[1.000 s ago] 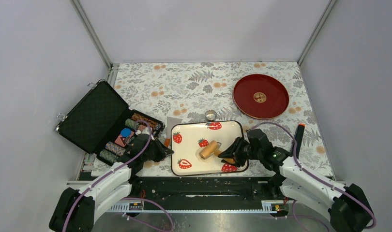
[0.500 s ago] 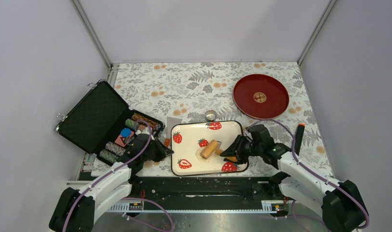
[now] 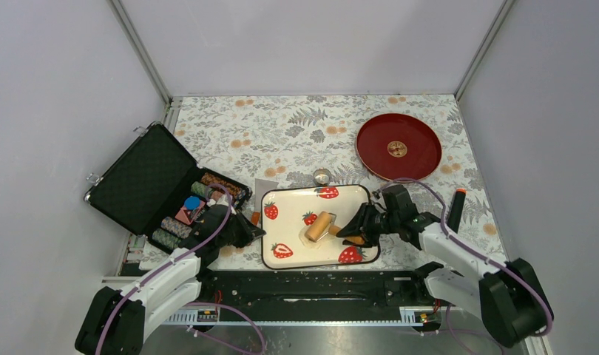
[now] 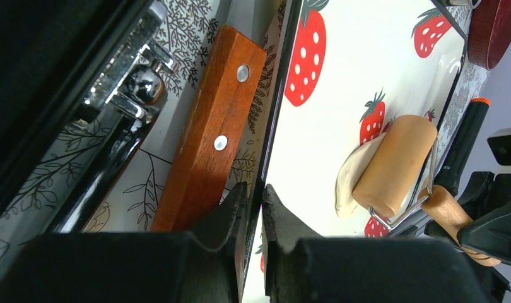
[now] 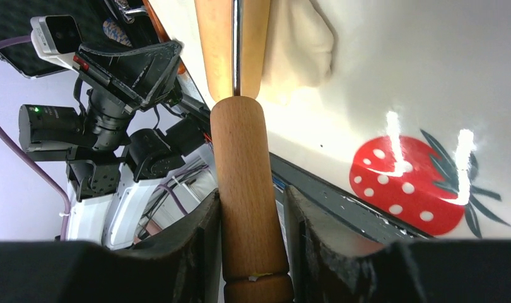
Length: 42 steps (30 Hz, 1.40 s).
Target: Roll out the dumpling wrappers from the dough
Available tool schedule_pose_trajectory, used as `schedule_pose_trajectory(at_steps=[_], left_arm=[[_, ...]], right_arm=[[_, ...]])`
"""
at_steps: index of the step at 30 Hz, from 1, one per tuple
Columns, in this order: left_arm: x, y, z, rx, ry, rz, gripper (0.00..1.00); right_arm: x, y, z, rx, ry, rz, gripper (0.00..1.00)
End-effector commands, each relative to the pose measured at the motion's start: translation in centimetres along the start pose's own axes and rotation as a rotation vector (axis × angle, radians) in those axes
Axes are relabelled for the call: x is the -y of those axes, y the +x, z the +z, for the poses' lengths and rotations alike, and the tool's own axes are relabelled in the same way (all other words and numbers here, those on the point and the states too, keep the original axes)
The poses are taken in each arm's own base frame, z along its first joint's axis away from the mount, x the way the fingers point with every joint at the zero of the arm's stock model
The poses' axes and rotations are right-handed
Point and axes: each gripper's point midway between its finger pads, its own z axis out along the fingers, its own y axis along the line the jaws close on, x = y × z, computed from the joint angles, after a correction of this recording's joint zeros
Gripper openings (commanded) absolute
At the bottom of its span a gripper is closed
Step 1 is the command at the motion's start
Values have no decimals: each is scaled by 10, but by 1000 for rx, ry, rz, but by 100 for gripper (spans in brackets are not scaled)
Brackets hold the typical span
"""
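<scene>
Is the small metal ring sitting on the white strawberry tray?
No, the small metal ring sits on the floral tablecloth beyond the far edge of the strawberry tray.

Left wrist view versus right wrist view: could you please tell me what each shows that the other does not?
Only the left wrist view shows a riveted wooden handle beside the strawberry tray, and the left gripper pinching that tray's rim. Only the right wrist view shows the white casing of the left arm. Both show the roller against the dough on the tray.
</scene>
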Motion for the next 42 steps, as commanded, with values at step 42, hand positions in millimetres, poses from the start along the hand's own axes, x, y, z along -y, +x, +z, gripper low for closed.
schedule_pose_trajectory(at_steps=[42], left_arm=[[-16, -1, 0, 17, -60, -21, 0]], right_arm=[[122, 10, -33, 1, 625, 57, 0]])
